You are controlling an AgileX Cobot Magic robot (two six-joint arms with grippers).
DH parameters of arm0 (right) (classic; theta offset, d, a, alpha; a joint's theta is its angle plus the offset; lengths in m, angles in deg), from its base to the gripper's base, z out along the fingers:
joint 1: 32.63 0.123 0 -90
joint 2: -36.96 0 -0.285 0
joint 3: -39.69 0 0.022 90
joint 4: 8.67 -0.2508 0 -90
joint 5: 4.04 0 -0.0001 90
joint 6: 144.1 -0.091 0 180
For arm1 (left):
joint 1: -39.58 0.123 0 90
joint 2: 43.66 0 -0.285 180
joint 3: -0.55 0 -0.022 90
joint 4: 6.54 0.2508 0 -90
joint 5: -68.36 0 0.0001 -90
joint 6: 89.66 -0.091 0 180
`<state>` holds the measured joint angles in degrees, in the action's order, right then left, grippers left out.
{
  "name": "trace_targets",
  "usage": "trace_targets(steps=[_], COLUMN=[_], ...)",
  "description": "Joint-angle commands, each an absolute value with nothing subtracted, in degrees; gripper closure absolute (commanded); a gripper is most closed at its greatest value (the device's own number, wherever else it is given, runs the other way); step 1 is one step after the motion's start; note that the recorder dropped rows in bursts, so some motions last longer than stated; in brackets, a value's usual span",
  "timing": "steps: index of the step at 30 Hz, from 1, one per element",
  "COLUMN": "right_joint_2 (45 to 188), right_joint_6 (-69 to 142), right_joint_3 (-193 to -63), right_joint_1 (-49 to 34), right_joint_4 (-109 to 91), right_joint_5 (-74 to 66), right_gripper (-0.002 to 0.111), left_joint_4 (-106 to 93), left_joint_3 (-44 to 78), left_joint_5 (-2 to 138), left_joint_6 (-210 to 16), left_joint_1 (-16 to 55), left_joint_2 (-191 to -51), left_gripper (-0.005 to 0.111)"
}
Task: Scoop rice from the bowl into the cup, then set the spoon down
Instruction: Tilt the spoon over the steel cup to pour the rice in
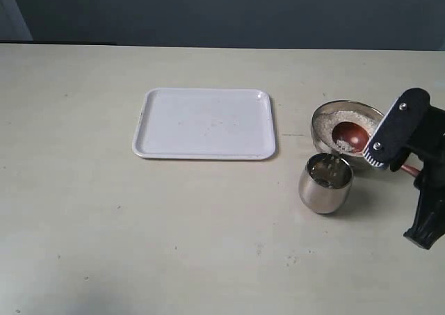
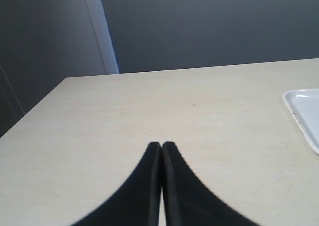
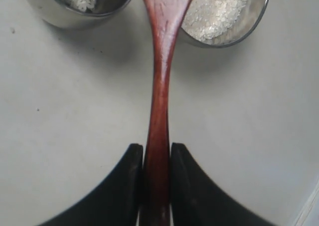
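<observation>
The right claw (image 3: 156,151) is squeezed tight on the thin handle of the wooden spoon (image 3: 159,81). One black finger presses on each side of the handle. The handle pokes out over the table (image 1: 104,224), and the round end of the spoon is down in the steel bowl (image 1: 348,105). White rice (image 1: 332,126) lies around it (I cannot tell if any grains are in the spoon).

The bowl sits on the right side of the table. The shiny steel cup (image 1: 325,184) stands upright just in front of the bowl, very near its rim. A little rice shows inside the cup.

A white tray (image 1: 205,124) lies flat to the left of the bowl, apart from it.

The left claw (image 2: 162,146) has its two black fingers pressed together with nothing between them. It is over bare table, and a corner of the tray shows near it.
</observation>
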<state>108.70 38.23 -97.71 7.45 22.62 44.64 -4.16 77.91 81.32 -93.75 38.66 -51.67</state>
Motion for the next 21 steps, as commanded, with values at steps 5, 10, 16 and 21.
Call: trace_targets(steps=[5,10,16,21], right_joint_2=[108.5,108.5,108.5,108.5], right_joint_6=[38.2,38.2,35.9,34.6], right_joint_3=[-97.1,-96.0,-96.0,-96.0], right_joint_1=[7.5,9.1,13.1,13.1], right_joint_4=[24.6,26.4,29.6,30.3], right_joint_5=[44.2,43.5,44.4,45.7], right_gripper=[0.109,0.109,0.109,0.109], left_joint_4=[-4.1,-4.1,-4.1,-4.1], left_joint_3=[77.8,77.8,77.8,77.8], left_joint_5=[80.7,80.7,80.7,80.7], left_joint_6=[-93.5,-93.5,-93.5,-93.5], left_joint_1=[38.3,38.3,38.3,38.3], left_joint_2=[-51.5,-51.5,-51.5,-51.5], left_gripper=[0.106,0.106,0.106,0.106])
